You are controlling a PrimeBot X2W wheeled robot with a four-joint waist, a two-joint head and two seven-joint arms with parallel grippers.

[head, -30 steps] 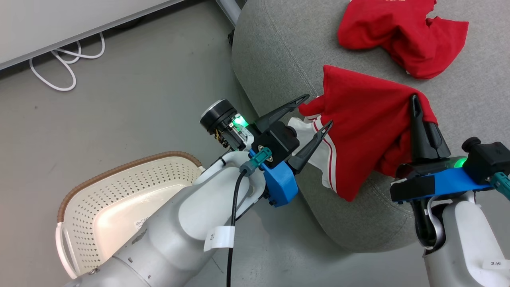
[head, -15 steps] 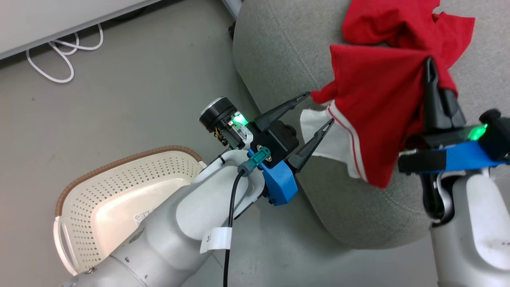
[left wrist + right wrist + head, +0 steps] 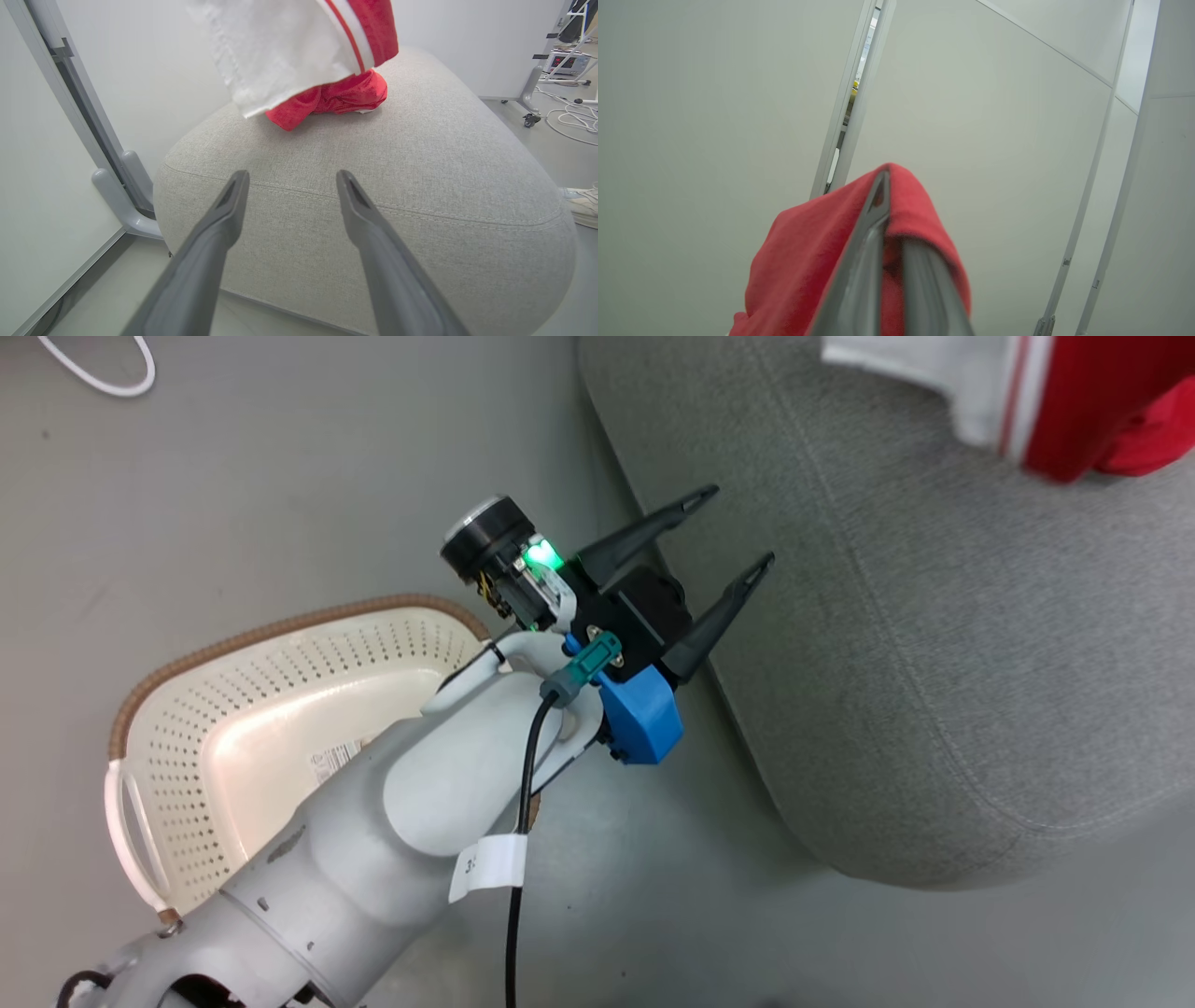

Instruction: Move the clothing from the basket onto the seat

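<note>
On the grey seat lies one red shirt. The right gripper pinches the other shirt. The left gripper is wide apart, empty

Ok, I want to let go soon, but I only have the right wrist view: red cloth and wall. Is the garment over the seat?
Observer: Yes. The left wrist view shows the held garment hanging above the seat.
Operator: Anything under it?
Observer: The other garment lies bunched on the seat, just beneath the white hem.
Operator: Is the basket done?
Observer: What the head view shows of the basket, on the floor, holds no clothing, just a label sticker.
</note>
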